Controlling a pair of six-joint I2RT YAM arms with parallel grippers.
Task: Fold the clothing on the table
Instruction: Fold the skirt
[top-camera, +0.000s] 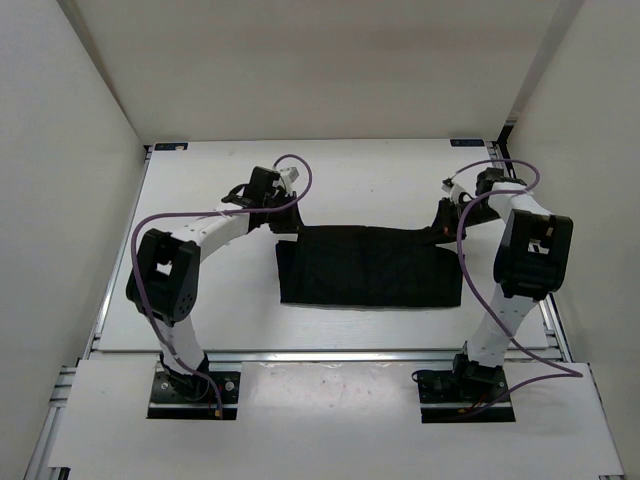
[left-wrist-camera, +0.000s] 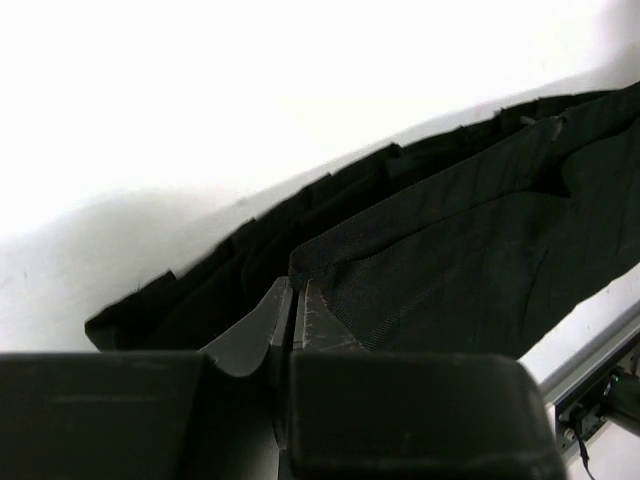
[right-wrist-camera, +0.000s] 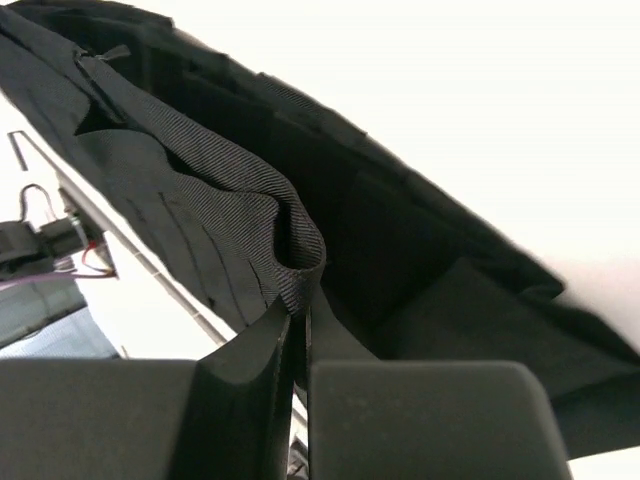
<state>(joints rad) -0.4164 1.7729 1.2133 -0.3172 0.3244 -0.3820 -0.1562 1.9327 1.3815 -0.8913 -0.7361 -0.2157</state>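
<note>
Seen from above, the clothing lies mid-counter with its far edge held up. The top and wrist views show the grips: the left hand is clamped on its far-left edge and the right hand on its far-right edge.

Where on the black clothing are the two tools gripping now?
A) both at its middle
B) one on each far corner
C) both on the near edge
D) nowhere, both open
B: the wrist views show the left tool and right tool shut on the edge of the clothing, and the top view places them at its far left and far right corners.
</note>
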